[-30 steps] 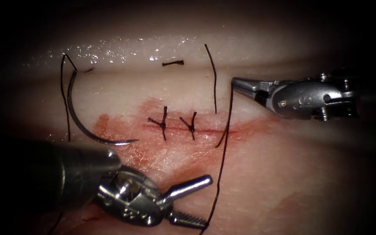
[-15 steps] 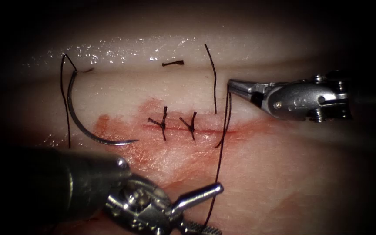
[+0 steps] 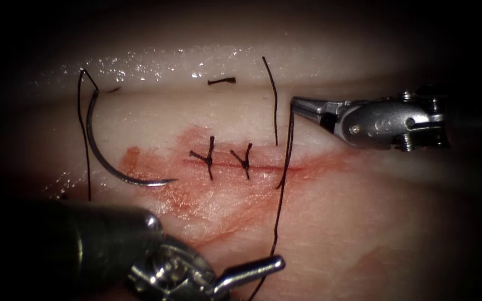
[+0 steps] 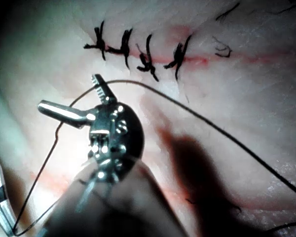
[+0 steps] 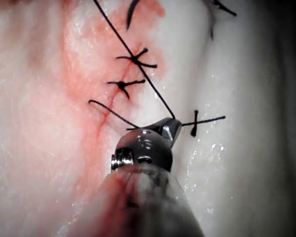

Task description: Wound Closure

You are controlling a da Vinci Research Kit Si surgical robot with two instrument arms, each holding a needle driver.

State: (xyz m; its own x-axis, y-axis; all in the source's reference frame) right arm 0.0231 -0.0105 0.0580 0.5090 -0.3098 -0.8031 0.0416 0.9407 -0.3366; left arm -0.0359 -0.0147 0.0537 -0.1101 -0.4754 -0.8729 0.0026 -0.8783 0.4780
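The curved needle (image 3: 104, 161) lies loose on the tissue (image 3: 364, 223) to the left of the cut (image 3: 263, 167), held by neither tool. Two knotted stitches (image 3: 227, 159) cross the cut. My right tool (image 3: 295, 104) sits above the cut's right part, shut on the thread (image 3: 282, 200); the same grip shows in the right wrist view (image 5: 170, 126). The thread runs from there down to my left tool (image 3: 260, 276) at the lower edge. Its jaws stand open (image 4: 69, 91), and the thread (image 4: 138, 85) passes by the serrated jaw ungripped.
Red fluid (image 3: 196, 195) stains the tissue around and below the cut. A short cut end of thread (image 3: 221, 81) lies above the stitches. A free strand (image 3: 274, 100) hangs just left of the right tool, and another strand (image 3: 82, 134) trails from the needle's back end.
My left tool has moved right and down, so its lower jaw has left the endoscope view. My right tool has shifted slightly left and up with the thread.
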